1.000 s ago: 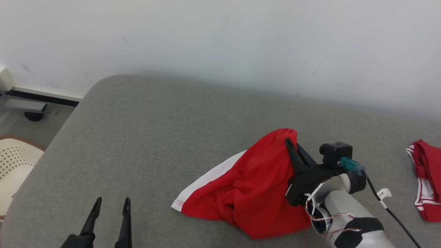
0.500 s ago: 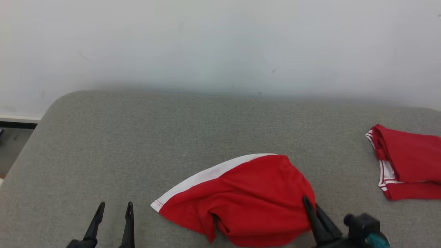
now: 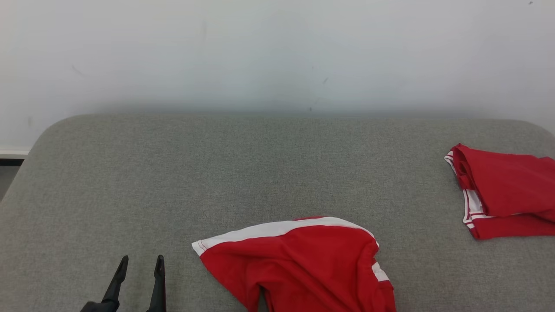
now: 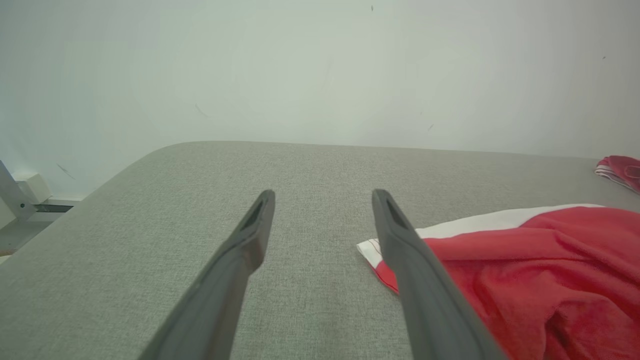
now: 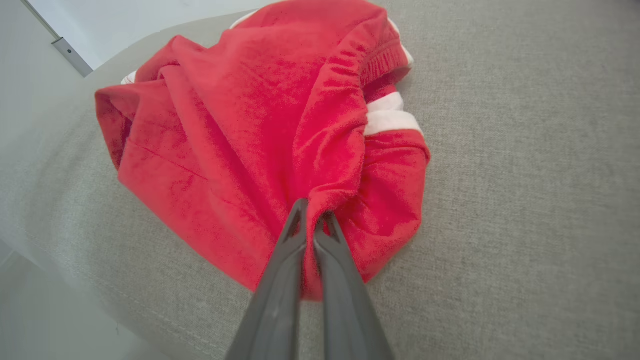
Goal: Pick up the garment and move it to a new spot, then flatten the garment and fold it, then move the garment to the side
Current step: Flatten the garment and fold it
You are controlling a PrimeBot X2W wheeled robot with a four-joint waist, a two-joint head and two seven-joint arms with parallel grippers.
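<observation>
A plain indoor room set up as a work station; whether it is in a home or a lab cannot be told. Beyond the jaws of the left gripper (image 3: 142, 258), a bare off-white wall (image 3: 277, 52) with a few dark scuffs runs the whole width. Under and ahead of the jaws spreads a broad counter (image 3: 217, 164) covered in grey woven cloth, its corners rounded. Far left of the jaws, a white skirting strip (image 3: 11, 152) sits over a dark band. The left wrist view shows a pale boxy fitting (image 4: 34, 187) and a slanted metal bar (image 4: 9, 192) there. Right of the jaws lies a red garment (image 3: 303, 260), and well beyond it a second red piece (image 3: 507, 182).
</observation>
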